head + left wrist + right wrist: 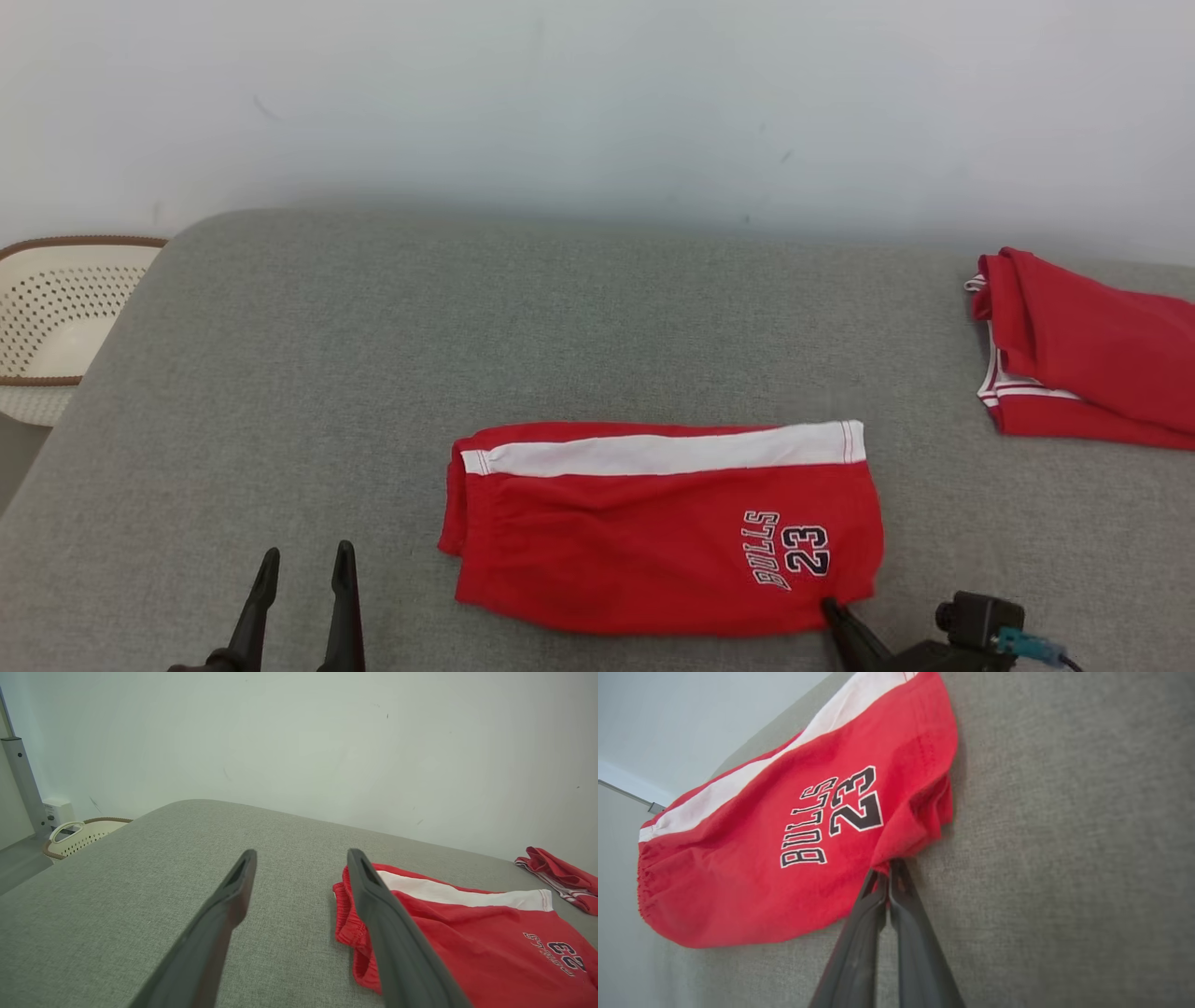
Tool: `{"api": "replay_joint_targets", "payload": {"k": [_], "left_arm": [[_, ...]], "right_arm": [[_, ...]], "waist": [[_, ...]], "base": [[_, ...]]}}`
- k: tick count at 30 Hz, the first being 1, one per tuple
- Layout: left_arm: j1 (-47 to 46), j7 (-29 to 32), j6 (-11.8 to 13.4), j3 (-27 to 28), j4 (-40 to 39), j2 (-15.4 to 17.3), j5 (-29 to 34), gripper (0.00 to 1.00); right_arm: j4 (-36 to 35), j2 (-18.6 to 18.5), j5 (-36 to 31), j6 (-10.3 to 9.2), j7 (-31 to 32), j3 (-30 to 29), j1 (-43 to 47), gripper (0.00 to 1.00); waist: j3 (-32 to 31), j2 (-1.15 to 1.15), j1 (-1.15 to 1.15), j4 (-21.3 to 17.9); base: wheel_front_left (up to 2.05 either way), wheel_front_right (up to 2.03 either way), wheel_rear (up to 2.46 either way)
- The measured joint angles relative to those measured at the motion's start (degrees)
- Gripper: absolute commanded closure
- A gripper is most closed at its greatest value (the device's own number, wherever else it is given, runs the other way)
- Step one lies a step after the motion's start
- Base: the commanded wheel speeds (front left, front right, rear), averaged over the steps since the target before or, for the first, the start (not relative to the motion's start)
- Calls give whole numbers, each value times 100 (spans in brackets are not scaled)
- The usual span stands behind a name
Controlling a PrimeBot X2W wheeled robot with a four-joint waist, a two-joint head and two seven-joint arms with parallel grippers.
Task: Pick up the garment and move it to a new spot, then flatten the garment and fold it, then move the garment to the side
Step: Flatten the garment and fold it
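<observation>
A: Right gripper (889, 870) clamped tight, fingertips pinching the near hem corner of the red jersey shorts with a white side stripe (653, 551), just below the "BULLS 23" print.

B: Left gripper (305, 555) spread wide, nothing between the fingers, poised off the waistband end, clear of the cloth.

A: Shorts folded flat, mid-way across the grey woven-fabric surface (327, 355).

B: Far right, well apart: folded red garment with white trim (1092, 364). Beyond the left edge: cream perforated plastic basket (56, 317), brown rim.
</observation>
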Motion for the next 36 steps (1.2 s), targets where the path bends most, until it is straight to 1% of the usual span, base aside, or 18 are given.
{"api": "replay_joint_targets", "payload": {"k": [1, 2, 3, 10, 13, 18, 21, 23, 25, 31, 36], "left_arm": [[2, 0, 0, 9, 3, -1, 0, 0], [7, 0, 1, 23, 5, 0, 0, 0], [14, 0, 1, 37, 8, 1, 0, 0], [134, 0, 59, 87, -34, -1, -1, 0], [208, 0, 77, 163, -69, 1, 0, 0], [247, 0, 104, 249, -148, 0, 31, 0], [309, 0, 112, 316, -154, 0, 62, 0], [338, 0, 112, 356, -152, 0, 93, 0], [338, 0, 112, 394, -153, 2, 133, 0], [350, 0, 111, 452, -153, 20, 301, 0], [378, 0, 103, 419, -177, 22, 381, 0]], "right_arm": [[-26, 29, -109, 0, 104, -60, 71, 82], [-81, 65, -240, 0, 94, -179, 144, 52], [-146, 86, -326, 0, 119, -299, 181, 0], [-817, 265, -1132, 0, 290, -1112, 511, 0], [-1257, 271, -1603, 0, 285, -1452, 620, 0], [-2058, 335, -2232, 0, 21, -1884, 735, 0], [-2388, 215, -2827, 0, -192, -2081, 854, 0], [-2541, 182, -3147, 0, -299, -2179, 899, 0], [-2695, 236, -3349, 0, -386, -2228, 981, 0], [-2978, 361, -3695, 0, -584, -2392, 1218, 0], [-3005, 468, -3811, 0, -634, -2328, 1346, 0]], "waist": [[-8, 0, 0, -18], [-17, 0, 0, -37], [-25, 0, 0, -57], [-93, 0, 0, -226], [-105, 0, 0, -320], [-87, 0, 0, -481], [-64, 0, 0, -559], [-52, 0, 0, -601], [-49, 0, 1, -635], [-109, 0, 1, -701], [-163, 0, 0, -725]], "base": [[0, 0, 0], [0, 0, 0], [0, 0, 0], [0, 0, 0], [0, 0, 0], [0, 0, 0], [0, 0, 0], [0, 0, 0], [0, 0, 0], [0, 0, 0], [0, 0, 0]]}}
